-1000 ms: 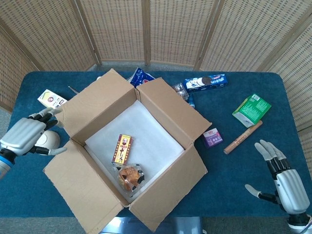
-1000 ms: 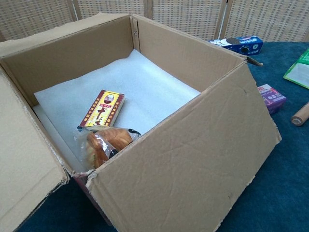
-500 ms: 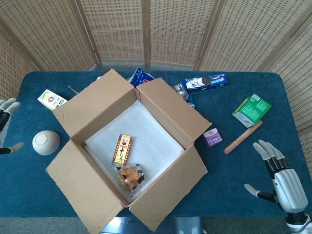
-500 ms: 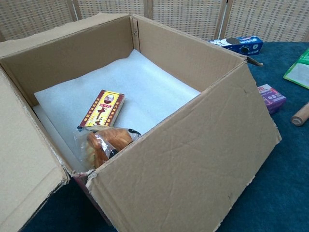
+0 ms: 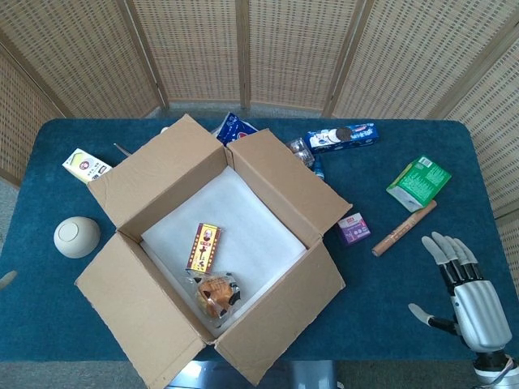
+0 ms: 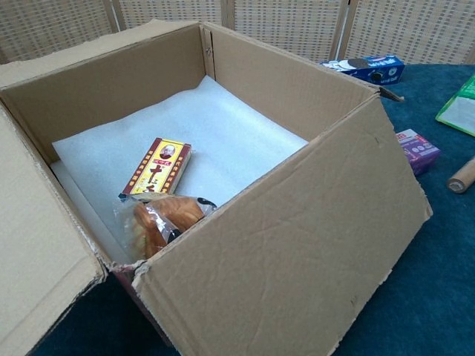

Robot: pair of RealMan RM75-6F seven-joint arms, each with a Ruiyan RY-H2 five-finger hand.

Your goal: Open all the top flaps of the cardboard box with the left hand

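- The cardboard box (image 5: 215, 251) is seen at the centre of the head view on the blue table (image 5: 389, 300), with all four top flaps folded outward.
- Inside it, a small red-and-yellow packet (image 5: 203, 246) and a wrapped snack (image 5: 215, 293) are seen on white foam lining.
- The right hand (image 5: 466, 296) is seen at the lower right, fingers spread apart, nothing held.
- At the left edge only a pale tip (image 5: 6, 279) is seen; the left fingers' state cannot be told.

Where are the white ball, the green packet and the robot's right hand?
white ball (image 5: 77, 237): head view, its top.
green packet (image 5: 418, 182): head view, its middle.
right hand (image 5: 468, 298): head view, its back.
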